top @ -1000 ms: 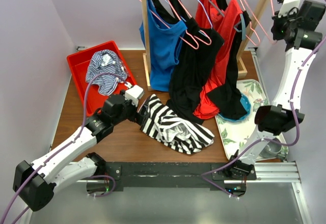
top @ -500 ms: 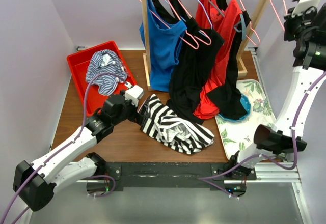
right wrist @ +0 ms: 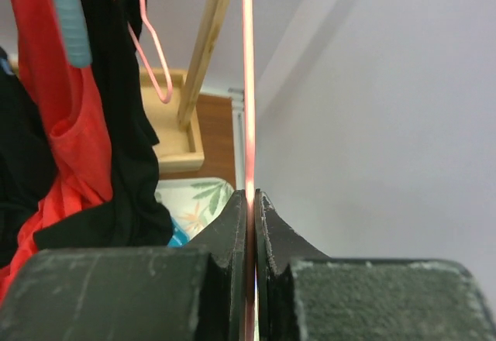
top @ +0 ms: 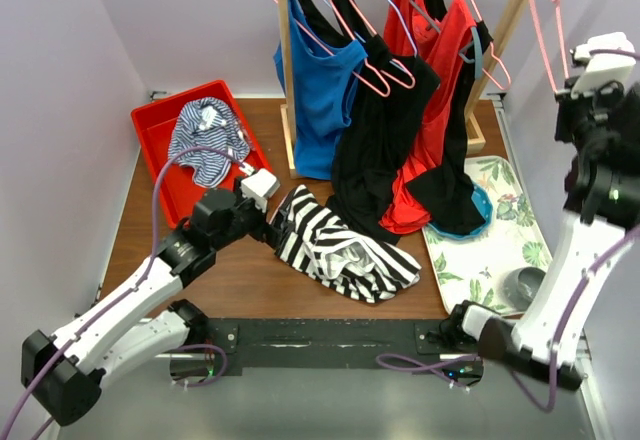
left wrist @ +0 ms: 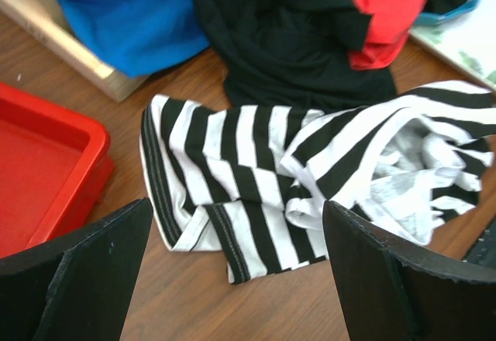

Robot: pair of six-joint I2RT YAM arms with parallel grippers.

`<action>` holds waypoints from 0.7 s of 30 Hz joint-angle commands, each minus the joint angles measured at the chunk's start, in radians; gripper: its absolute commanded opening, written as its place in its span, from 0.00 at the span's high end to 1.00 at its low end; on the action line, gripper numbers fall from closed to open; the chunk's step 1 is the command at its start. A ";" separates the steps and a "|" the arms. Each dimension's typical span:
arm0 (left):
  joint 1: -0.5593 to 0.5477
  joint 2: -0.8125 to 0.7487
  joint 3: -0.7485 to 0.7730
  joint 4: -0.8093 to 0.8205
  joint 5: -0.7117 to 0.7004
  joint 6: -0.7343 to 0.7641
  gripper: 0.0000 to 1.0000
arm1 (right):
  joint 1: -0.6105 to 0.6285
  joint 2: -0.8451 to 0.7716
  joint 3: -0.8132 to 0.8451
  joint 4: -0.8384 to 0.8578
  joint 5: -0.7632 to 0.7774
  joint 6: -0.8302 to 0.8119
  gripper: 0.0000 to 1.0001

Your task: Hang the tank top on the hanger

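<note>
Tank top (top: 340,245) lies crumpled on bench (top: 240,285), near front edge, below the hung tops. L jaws wide apart, held well above its left end. R jaws raised far right, pinched tight on pink hanger (right wrist: 248,62) wire.

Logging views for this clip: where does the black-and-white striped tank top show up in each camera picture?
Top external: the tank top lies crumpled on the table at centre, just right of the left fingers.
Left wrist: it fills the middle and right, ahead of the open fingers.
Right wrist: not in it.
Shared landmark: the wooden rack, upper left in the left wrist view, left of centre in the right wrist view.
</note>
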 commanded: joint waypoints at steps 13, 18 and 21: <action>0.006 -0.104 0.251 0.097 0.105 0.154 0.02 | -0.004 -0.269 0.135 -0.172 -0.242 0.054 1.00; 0.006 -0.159 0.319 0.031 0.096 0.269 0.01 | -0.004 -0.296 0.066 -0.183 -0.418 0.040 1.00; 0.006 -0.213 0.325 0.012 0.096 0.350 0.00 | -0.004 -0.299 0.045 -0.211 -0.539 0.019 1.00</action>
